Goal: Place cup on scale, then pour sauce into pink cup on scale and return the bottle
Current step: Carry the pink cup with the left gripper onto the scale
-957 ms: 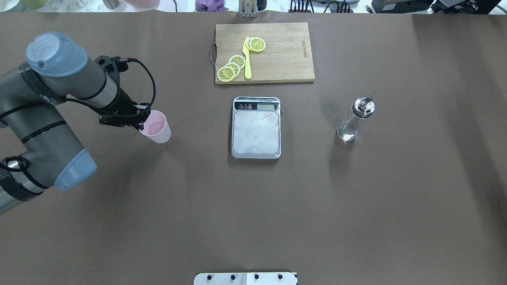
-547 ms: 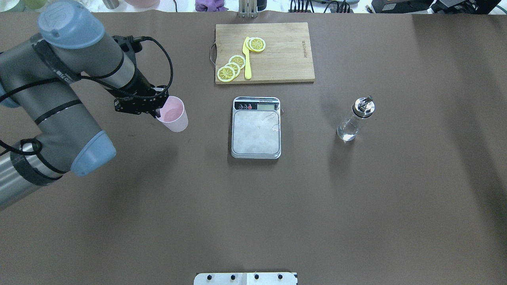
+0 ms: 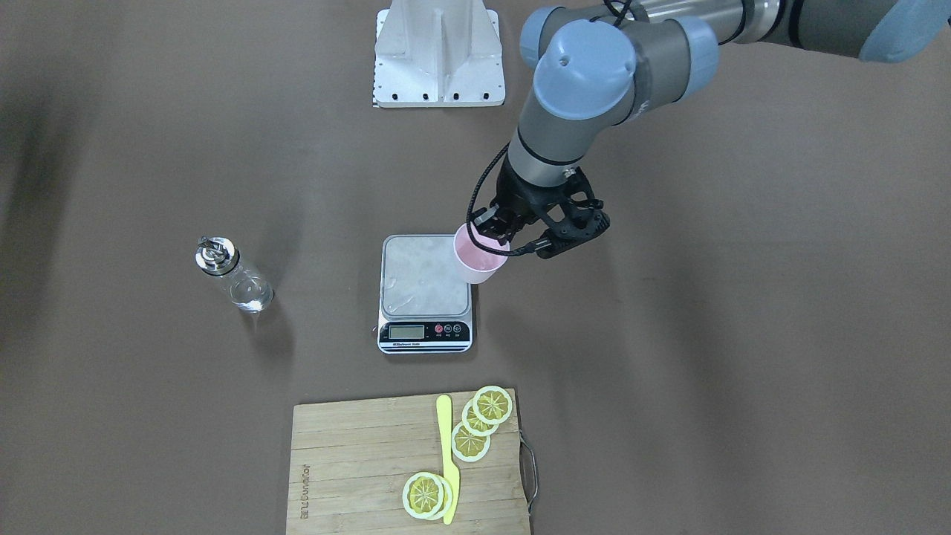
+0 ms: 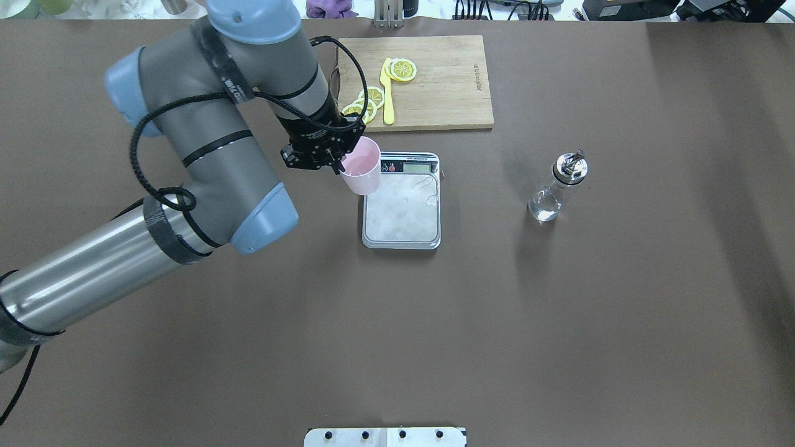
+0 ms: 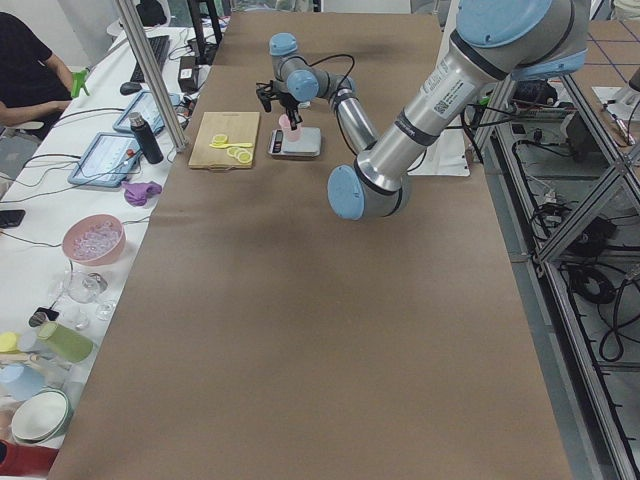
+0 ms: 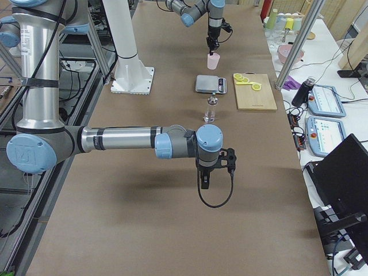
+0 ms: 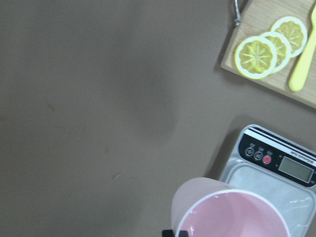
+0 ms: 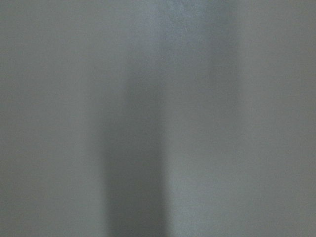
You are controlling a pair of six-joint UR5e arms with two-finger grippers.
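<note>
The left gripper (image 4: 340, 162) is clenched on the rim of the pink cup (image 4: 362, 171) and holds it upright and clear of the table (image 4: 559, 341). In the overhead view, the cup overlaps the upper left corner of the digital scale (image 4: 402, 211) near frame centre and hides part of its black front panel. Whether the cup base is over the steel platform cannot be told. The gripper body and the cup rim mostly hide the fingertips. In the left wrist view, the bottom edge cuts off the lower part of the cup and the right edge cuts off the scale. The scale display is too small to read. The glass bottle (image 4: 553, 189) with its metal pourer cap stands upright at centre right, well apart from the scale. A wooden cutting board (image 4: 441, 81) at top centre carries lemon slices (image 4: 404, 69) and a yellow knife (image 4: 388, 102); the arm covers some slices. The right gripper (image 6: 215, 167) appears only in the right side view, above bare table and empty; whether it is open or closed cannot be told. Its wrist view is a blur.
</note>
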